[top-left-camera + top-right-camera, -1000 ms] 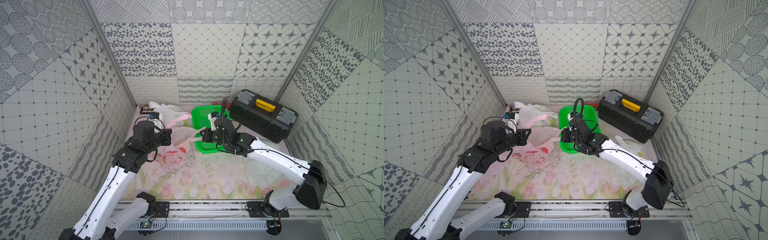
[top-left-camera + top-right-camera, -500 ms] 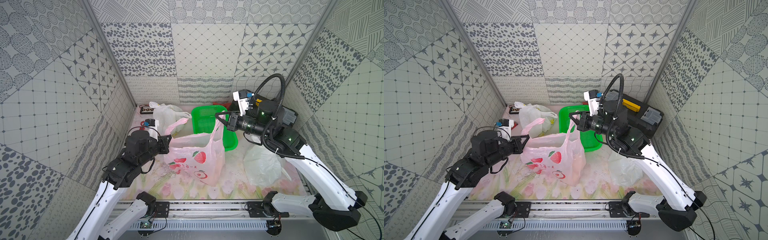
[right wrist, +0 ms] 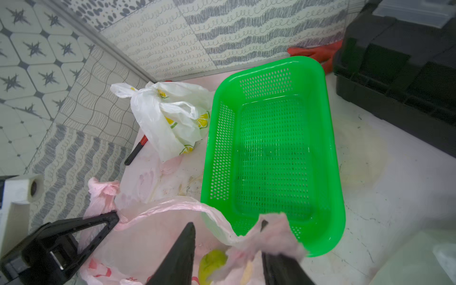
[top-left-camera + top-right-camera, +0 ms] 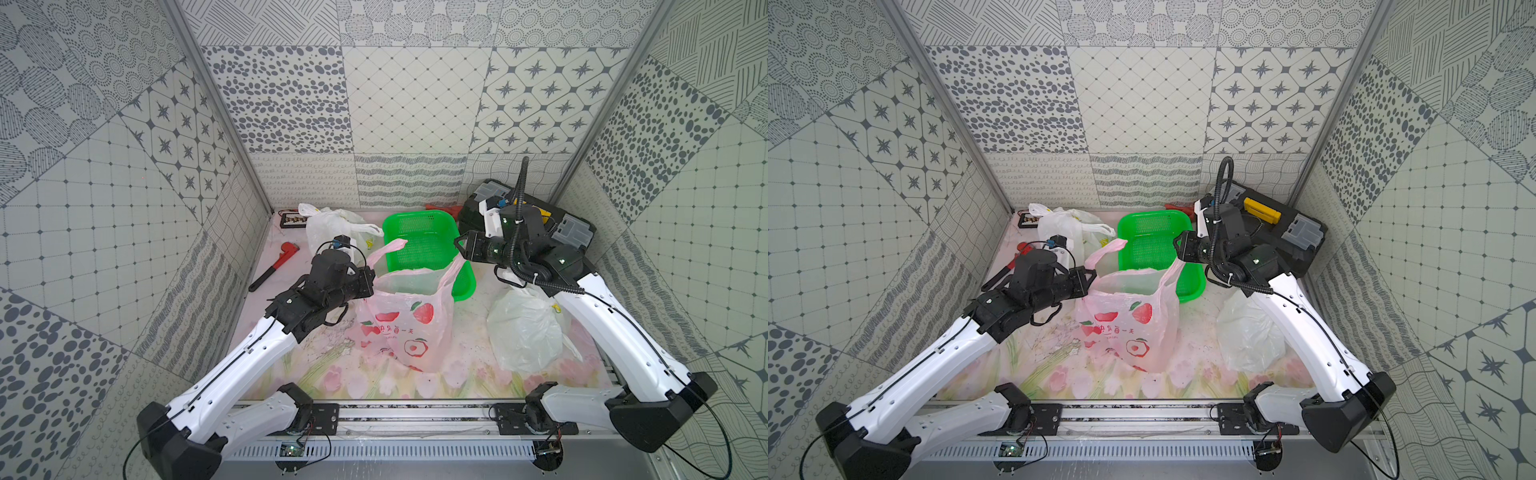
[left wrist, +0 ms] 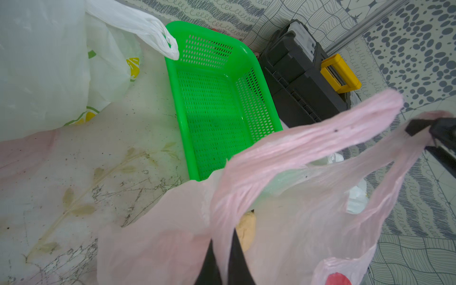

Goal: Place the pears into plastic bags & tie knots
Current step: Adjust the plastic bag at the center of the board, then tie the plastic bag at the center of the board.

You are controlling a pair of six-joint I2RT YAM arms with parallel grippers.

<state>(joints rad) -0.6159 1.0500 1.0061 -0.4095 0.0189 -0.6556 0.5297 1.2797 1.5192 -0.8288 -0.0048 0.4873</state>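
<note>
The pink strawberry-print plastic bag (image 4: 405, 328) (image 4: 1129, 328) stands upright mid-table with its mouth wide. My left gripper (image 4: 370, 277) (image 4: 1091, 276) (image 5: 223, 238) is shut on its left handle. My right gripper (image 4: 459, 246) (image 4: 1177, 249) (image 3: 227, 224) is open at the bag's right side, and the other pink handle (image 3: 276, 237) drapes loosely over one finger. Inside the bag I see a yellow-green pear (image 3: 212, 261) and a pale pear (image 5: 246, 229). A knotted white lemon-print bag (image 4: 332, 226) (image 3: 170, 118) sits at the back left. Another white bag (image 4: 523, 332) lies at the right.
An empty green perforated basket (image 4: 415, 214) (image 3: 271, 148) sits just behind the pink bag. A black toolbox (image 4: 1291, 245) with a yellow handle fills the back right corner. A red pipe wrench (image 4: 274, 266) lies along the left wall, and a red glove (image 3: 315, 53) lies behind the basket.
Both arms pulled the pink bag upright and spread it open. The right gripper has since opened, but the bag's right side is still up. The left grip holds.
</note>
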